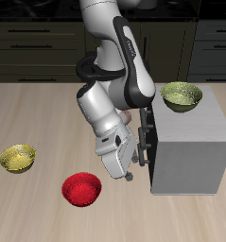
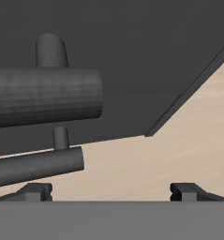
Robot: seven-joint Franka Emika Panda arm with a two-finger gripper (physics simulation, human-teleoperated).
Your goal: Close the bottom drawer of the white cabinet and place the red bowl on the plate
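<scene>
At the table's far side from the cabinet sits the yellow-green bowl [image 1: 18,158], no part of my job. Next across, the red bowl [image 1: 82,188] rests on bare table near the front edge, untouched. I see just the edge of the plate, mostly hidden behind my arm, so that half of the task is not started.

Then my gripper [image 1: 130,161], low, right at the cabinet [image 1: 188,142] front. The exterior view shows a dark bar handle [image 1: 147,134] just past my fingers. The wrist view shows two bars close up, a thick one [image 2: 43,98] and a thinner one [image 2: 38,166] under it, with both fingertips [image 2: 34,193] spread wide and nothing between them. So: released, holding nothing.

Bottom drawer: the front face looks nearly flush, and my arm leaves the lower part in view. I cannot tell whether it is fully shut. My read is that I'm at the push on the drawer, near done or just done.

Past that, the olive-green bowl [image 1: 181,95] sits on the cabinet top.

Left: confirm drawer shut, grab red bowl, place on plate.
</scene>
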